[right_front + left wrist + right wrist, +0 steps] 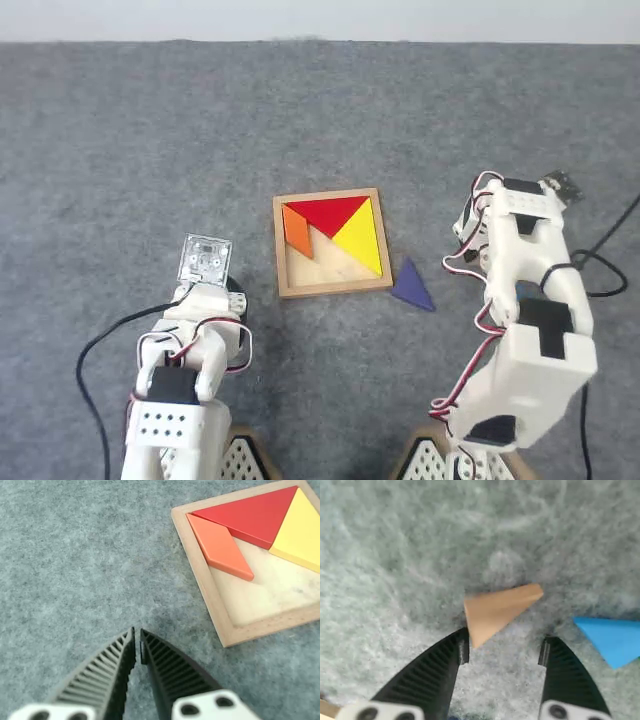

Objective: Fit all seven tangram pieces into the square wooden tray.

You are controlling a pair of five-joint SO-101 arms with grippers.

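Tray (335, 289) holds red triangle (330, 212), yellow triangle (362, 240), orange parallelogram (297, 230)
Left pincer (137, 645) pressed together near tray; right pincer (504, 650) spread at tan triangle (500, 611)

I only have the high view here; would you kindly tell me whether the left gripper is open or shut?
Observer: The left gripper is shut on nothing, over bare carpet beside the tray.
Operator: Thank you. And the right gripper?
Observer: The right gripper is open, with a tan triangle on the carpet just ahead of its fingertips.
Operator: Is anything else near it?
Observer: Yes, a light blue piece lies beside the tan triangle, not touching it.
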